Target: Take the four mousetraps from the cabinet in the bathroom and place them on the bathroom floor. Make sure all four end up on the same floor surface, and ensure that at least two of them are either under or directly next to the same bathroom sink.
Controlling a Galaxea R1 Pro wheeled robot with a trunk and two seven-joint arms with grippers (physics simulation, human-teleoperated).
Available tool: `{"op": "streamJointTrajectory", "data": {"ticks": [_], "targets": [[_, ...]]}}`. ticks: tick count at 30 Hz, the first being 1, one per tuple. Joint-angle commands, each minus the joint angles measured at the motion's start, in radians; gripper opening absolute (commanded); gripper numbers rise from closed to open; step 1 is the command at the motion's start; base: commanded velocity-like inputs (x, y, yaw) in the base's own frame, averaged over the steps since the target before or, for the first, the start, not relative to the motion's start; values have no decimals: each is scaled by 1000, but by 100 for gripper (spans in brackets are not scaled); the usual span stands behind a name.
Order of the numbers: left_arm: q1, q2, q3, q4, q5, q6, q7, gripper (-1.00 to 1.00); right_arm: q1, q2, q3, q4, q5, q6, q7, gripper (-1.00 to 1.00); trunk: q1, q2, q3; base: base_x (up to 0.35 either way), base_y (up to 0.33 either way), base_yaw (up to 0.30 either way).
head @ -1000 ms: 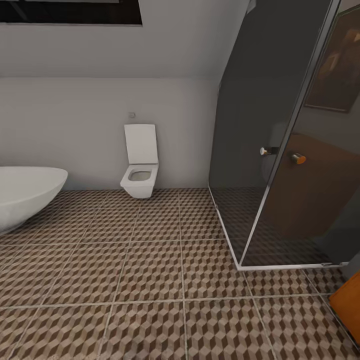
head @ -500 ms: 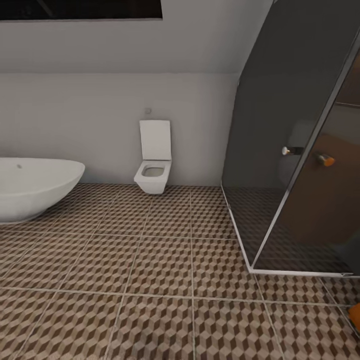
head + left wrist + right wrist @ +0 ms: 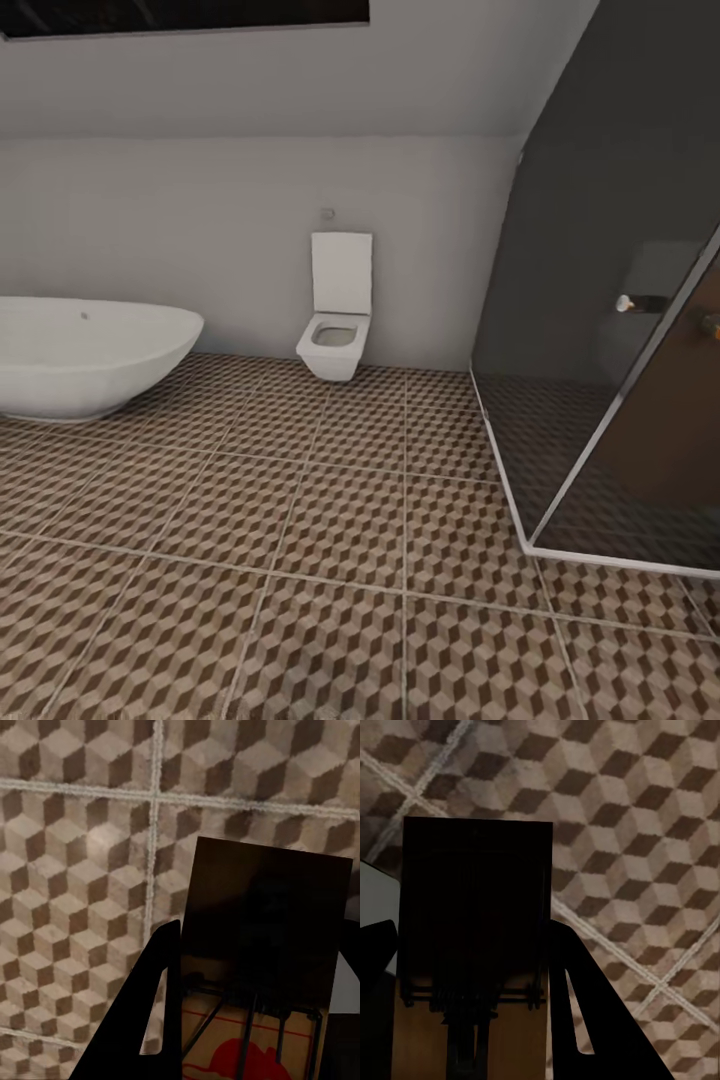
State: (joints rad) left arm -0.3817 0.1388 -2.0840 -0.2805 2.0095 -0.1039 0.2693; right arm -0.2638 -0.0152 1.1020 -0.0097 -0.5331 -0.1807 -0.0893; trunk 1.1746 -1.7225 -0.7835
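Observation:
In the left wrist view a mousetrap (image 3: pixel 264 945), a dark rectangular board with wire parts and a red print on its wooden base, sits between the dark fingers (image 3: pixel 154 1020) of my left gripper (image 3: pixel 255 1005), which is shut on it. My right gripper (image 3: pixel 472 982) is shut on a second mousetrap (image 3: pixel 472 915), held between its dark fingers (image 3: pixel 585 1020). Both hang above the bathroom floor (image 3: pixel 330 540), large tiles with a brown and cream cube pattern. The sink and the cabinet are out of view.
An oval white bathtub (image 3: pixel 85 355) stands at the left against the white wall. A square white toilet (image 3: pixel 336 318) hangs on the far wall. A dark glass shower (image 3: pixel 620 330) with a chrome handle closes off the right side.
The head camera has turned left: the toilet and shower have slid right in the picture, more of the bathtub shows, and an orange object at the lower right has left the picture.

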Motion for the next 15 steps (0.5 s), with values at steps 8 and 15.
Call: {"op": "streamJointTrajectory", "data": {"ticks": [8, 15], "targets": [[-2, 1, -8, -6, 5, -7, 3, -100, 0, 0, 9, -1, -10, -2, -3, -100, 0, 0, -11, 0, 0, 198], [-2, 1, -8, -6, 5, -6, -1, -100, 0, -3, 9, -1, -9, -2, -3, -100, 0, 0, -14, 123, 0, 60]]}}
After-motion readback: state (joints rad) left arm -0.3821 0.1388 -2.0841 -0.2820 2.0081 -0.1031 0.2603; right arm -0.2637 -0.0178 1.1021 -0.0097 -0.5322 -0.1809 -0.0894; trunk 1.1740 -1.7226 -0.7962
